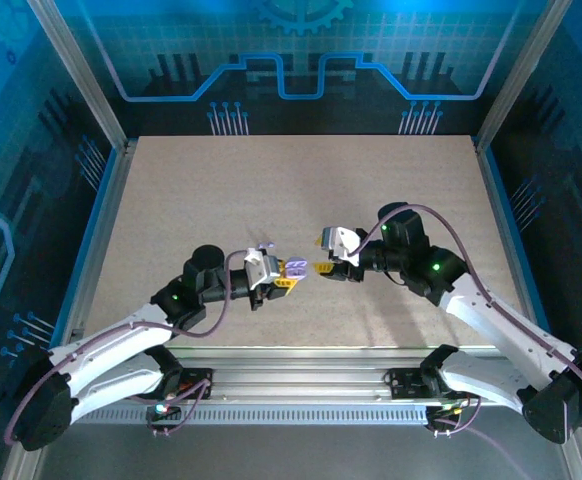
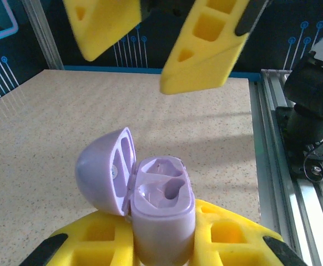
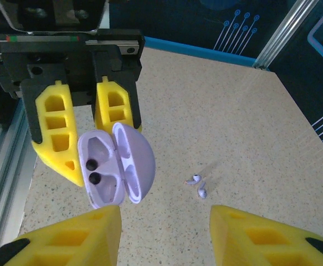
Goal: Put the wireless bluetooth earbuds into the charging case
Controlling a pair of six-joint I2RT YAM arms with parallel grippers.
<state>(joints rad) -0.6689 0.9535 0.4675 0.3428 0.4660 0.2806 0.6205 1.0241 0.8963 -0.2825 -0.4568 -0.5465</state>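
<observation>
clenched in my left gripper (image 2: pixel 162 239), charging case (image 2: pixel 160 199) sits lid-open for loading; right gripper (image 3: pixel 165 217), released and empty, faces it; earbuds (image 3: pixel 198 186) lie loose near it.

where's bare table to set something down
Free: the far half of the table up to its back edge, plus the left and right edge strips. Crowded: near centre, where the left end effector holds the open case facing the right end effector, with the earbuds close by.
</observation>
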